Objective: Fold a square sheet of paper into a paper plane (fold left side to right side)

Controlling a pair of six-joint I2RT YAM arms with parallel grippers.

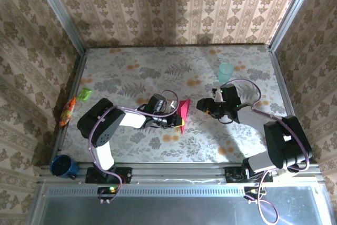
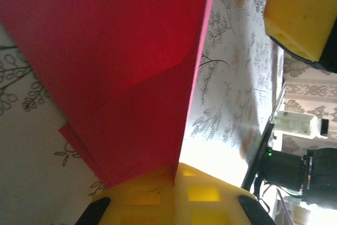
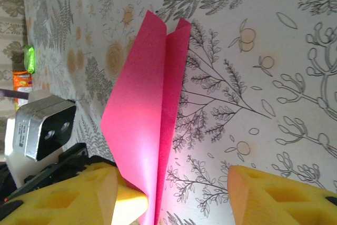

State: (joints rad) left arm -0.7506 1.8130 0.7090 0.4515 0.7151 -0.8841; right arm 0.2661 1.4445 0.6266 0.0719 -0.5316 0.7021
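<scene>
Left claw is closed, both pads pinching one edge of the paper. The paper is folded along a centre crease, pointed at the near end, and sits mid-table just right of the left claw. Right claw is partly open with nothing held, just right of the paper. Teal cup stands far right. Two packets lie at the table's left edge.

we log: paper plane – thin paper, matt, smooth | finger pads – foam-like, matt, pitted | table – printed covering, smooth, low sheen | frame rail – bare metal, ribbed | cup – translucent plastic
</scene>
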